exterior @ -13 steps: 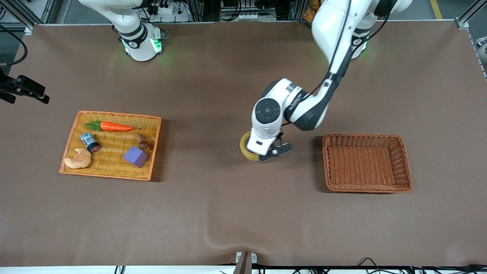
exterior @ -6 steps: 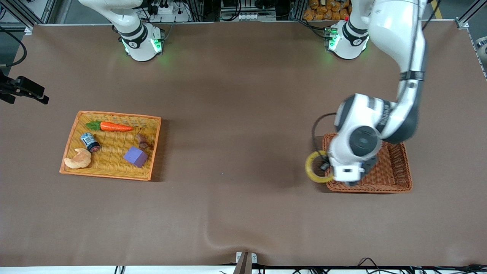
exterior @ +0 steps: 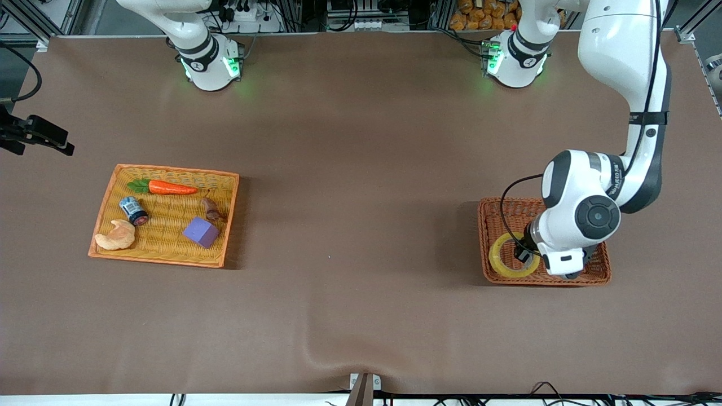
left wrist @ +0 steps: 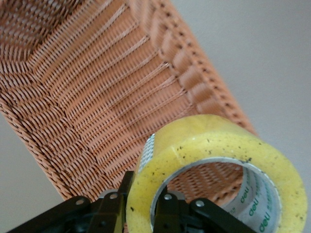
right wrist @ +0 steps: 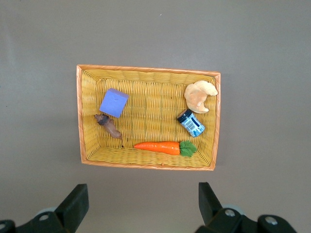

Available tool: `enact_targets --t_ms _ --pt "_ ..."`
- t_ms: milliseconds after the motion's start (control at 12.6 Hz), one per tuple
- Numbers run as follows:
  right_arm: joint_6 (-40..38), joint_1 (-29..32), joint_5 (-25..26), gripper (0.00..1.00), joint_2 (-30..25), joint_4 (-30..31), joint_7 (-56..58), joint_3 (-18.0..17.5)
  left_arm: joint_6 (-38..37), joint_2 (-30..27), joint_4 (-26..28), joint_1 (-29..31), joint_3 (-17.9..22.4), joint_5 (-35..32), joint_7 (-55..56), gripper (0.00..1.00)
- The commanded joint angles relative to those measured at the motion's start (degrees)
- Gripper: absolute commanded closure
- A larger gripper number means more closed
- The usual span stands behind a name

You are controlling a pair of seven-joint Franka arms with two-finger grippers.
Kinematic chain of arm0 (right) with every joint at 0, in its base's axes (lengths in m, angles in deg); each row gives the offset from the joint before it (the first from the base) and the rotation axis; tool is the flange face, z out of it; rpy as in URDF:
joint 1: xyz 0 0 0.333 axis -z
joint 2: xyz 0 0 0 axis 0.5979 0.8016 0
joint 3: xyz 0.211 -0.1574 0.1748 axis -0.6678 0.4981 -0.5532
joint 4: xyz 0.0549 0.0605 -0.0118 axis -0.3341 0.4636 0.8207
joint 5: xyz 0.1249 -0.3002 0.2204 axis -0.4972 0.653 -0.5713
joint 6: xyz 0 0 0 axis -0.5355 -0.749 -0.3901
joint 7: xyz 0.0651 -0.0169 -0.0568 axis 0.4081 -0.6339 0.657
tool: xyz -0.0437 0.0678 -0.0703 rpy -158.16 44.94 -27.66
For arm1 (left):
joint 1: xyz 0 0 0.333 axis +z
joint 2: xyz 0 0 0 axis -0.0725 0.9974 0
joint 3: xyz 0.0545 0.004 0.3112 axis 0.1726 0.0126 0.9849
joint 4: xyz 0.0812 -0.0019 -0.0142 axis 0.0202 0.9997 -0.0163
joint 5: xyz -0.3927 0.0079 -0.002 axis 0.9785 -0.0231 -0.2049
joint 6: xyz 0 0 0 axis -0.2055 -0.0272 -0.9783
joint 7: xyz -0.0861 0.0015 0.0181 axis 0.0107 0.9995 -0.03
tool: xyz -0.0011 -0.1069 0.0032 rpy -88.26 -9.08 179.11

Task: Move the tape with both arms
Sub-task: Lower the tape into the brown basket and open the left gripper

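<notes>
Left gripper clamped on the tape roll: one finger inside the ring, the other outside, pinching the wall. Roll held over the brown wicker basket at the left arm's end of the table, toward the basket's camera-side corner. The roll is clear of the basket floor; left wrist view shows weave right under it.

Right gripper open, fingers wide apart, hanging high over the yellow tray; right arm waits. Tray holds carrot, croissant toy, purple block, small can, a small brown object.

Progress, by my read: tape carried to the basket; release and withdrawal left. No sign of a two-arm handover at this moment.

Hidden: left fingertips masked by the wrist in front view; right gripper not hidden, at the left edge of front view.
</notes>
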Motion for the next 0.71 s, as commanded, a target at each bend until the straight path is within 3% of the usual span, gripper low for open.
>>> enact_targets --t_ms 0,238,475,634 --pt "-0.2 0.0 0.1 0.0 -0.1 -1.0 -0.1 0.2 3.3 -4.8 8.1 0.8 -0.5 -2.7 0.7 1.0" --pt "-0.2 0.1 0.1 0.0 -0.1 -1.8 -0.1 0.3 6.3 -6.2 11.6 3.3 -0.6 -3.3 0.7 1.0" --pt "-0.3 0.2 0.1 0.0 0.0 -2.2 -0.2 0.3 13.6 -8.5 18.5 5.1 -0.6 -3.3 -0.1 1.0" --pt "-0.3 0.1 0.1 0.0 0.3 -2.1 -0.2 0.3 14.5 -8.3 19.3 5.5 -0.5 -3.3 -0.1 1.0"
